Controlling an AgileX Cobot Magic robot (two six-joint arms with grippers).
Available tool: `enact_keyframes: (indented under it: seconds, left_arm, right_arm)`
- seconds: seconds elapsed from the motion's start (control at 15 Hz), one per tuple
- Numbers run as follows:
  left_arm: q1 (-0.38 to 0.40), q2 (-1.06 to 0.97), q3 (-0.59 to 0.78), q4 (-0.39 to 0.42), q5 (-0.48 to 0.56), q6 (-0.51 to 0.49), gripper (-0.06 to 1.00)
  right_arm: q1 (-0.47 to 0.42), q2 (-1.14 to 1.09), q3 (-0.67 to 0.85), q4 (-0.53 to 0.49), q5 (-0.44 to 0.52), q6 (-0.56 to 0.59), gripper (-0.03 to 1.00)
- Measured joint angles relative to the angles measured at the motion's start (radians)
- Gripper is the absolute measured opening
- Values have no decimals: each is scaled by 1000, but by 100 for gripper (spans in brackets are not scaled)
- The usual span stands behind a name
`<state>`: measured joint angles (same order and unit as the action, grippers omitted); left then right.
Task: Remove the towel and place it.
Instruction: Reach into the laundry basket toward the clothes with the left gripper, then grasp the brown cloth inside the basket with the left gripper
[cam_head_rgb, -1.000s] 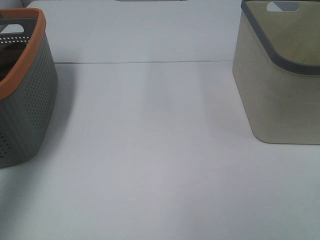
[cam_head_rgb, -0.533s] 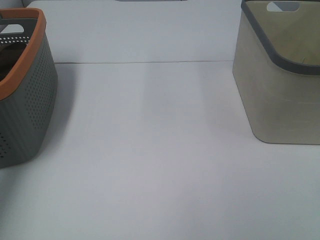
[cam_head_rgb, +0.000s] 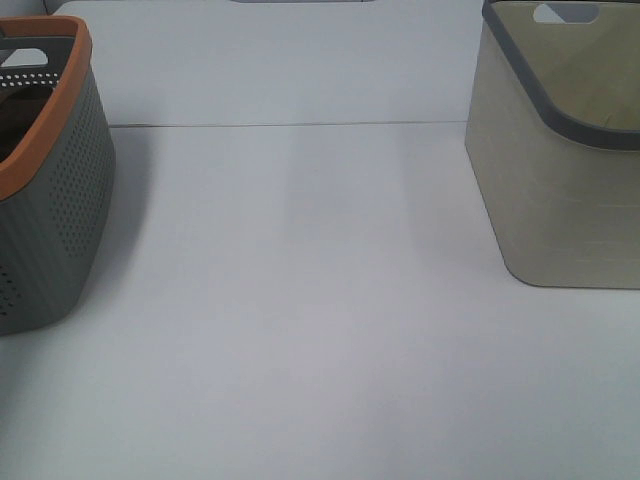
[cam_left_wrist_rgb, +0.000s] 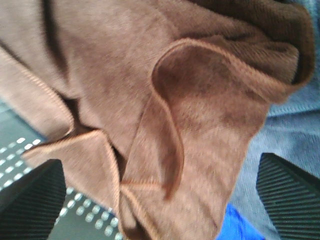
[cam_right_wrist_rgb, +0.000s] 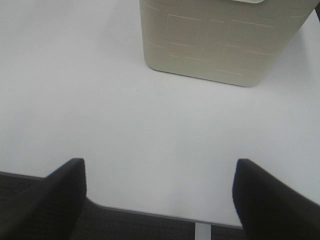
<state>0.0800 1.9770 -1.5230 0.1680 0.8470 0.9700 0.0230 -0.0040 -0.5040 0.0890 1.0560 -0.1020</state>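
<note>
We log: white table (cam_head_rgb: 300, 320); orange-rimmed grey basket (cam_head_rgb: 60, 210); beige bin (cam_head_rgb: 560, 200) well apart from it. Inside the basket, towel (cam_left_wrist_rgb: 150, 100) crumpled on blue cloth (cam_left_wrist_rgb: 295, 135), left gripper (cam_left_wrist_rgb: 162, 192) above; right gripper (cam_right_wrist_rgb: 162, 195) outside the basket; both pairs of jaws spread.

The left gripper (cam_left_wrist_rgb: 160, 197) shows two black fingers (cam_left_wrist_rgb: 289, 192), each a blunt wedge with fine parallel ridges across its face. The right gripper (cam_right_wrist_rgb: 160, 200) shows matte black fingers (cam_right_wrist_rgb: 272, 202) of the same wedge shape, too blurred to make out any surface texture.
</note>
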Motion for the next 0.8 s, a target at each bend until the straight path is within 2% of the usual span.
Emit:
enact_keyframes:
  seconds: [0.27, 0.47, 0.53, 0.6, 0.67, 0.73, 0.8]
  left_arm:
    - [0, 50, -22, 0, -26, 0, 98]
    - [0, 76, -54, 0, -27, 0, 94]
    - [0, 79, -60, 0, -27, 0, 88]
    - [0, 83, -63, 0, -27, 0, 69]
    - [0, 83, -63, 0, -27, 0, 69]
    - [0, 89, -63, 0, -31, 0, 47]
    - [0, 92, -63, 0, -33, 0, 41]
  right_arm:
    - [0, 0, 0, 0, 0, 0, 70]
    - [0, 0, 0, 0, 0, 0, 70]
    - [0, 0, 0, 0, 0, 0, 70]
    - [0, 0, 0, 0, 0, 0, 70]
    - [0, 0, 0, 0, 0, 0, 70]
    - [0, 0, 0, 0, 0, 0, 70]
    - [0, 0, 0, 0, 0, 0, 70]
